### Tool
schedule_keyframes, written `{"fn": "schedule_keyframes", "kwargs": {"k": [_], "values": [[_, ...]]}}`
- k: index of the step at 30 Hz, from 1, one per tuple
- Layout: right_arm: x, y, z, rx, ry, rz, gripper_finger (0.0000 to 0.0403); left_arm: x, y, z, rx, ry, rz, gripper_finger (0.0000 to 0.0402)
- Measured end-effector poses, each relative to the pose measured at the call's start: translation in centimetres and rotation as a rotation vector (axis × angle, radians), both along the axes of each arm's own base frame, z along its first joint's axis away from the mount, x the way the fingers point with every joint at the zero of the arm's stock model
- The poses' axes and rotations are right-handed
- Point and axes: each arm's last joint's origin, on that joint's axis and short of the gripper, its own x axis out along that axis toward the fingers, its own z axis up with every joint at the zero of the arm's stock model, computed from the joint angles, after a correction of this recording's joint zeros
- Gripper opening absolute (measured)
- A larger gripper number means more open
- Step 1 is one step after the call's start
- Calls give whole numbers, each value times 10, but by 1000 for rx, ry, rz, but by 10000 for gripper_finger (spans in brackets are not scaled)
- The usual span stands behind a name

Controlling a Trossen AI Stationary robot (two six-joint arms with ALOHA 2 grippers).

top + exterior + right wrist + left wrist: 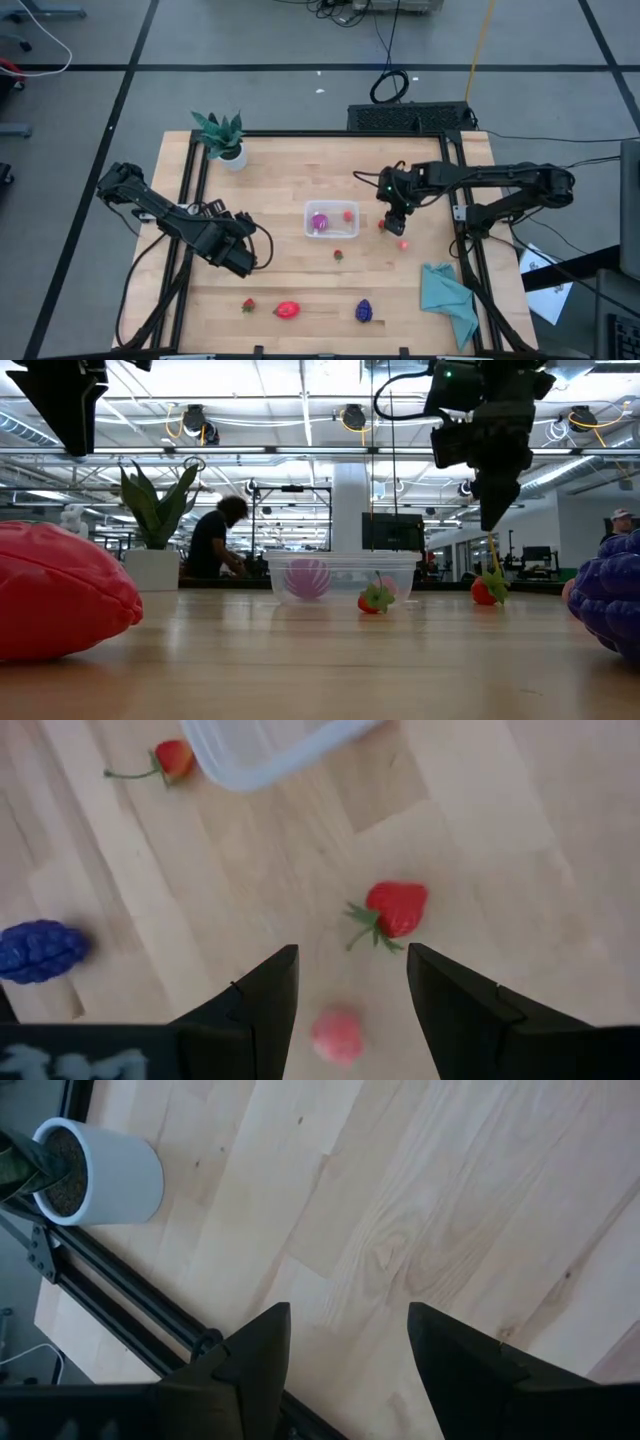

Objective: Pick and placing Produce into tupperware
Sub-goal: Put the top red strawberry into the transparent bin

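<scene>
Right hand spread, hovering above strawberry beside tupperware.

The tupperware is cut off by the right wrist picture's edge, only one rounded corner showing. In the low view, a big red produce piece and the purple cluster (both blurred) run past the frame's sides.

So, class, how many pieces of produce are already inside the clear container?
2: a magenta ball in the tupperware's left half, seen from above, and a small red piece near its right wall. None looks hidden.
</scene>
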Motion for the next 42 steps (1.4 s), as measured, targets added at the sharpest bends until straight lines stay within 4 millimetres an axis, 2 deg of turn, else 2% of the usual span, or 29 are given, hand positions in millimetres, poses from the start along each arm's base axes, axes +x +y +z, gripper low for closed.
{"fn": "schedule_keyframes", "kwargs": {"k": [12, 32, 42], "values": [[-2, -10, 1, -7, 2, -55, 181, 0, 0, 0, -2, -4, 2, 209], [-1, -9, 0, 15, 18, -114, 180, 1, 0, 0, -4, -12, 8, 209], [5, -11, -16, 33, 104, -117, 180, 1, -1, 0, -4, -17, 19, 209]]}}
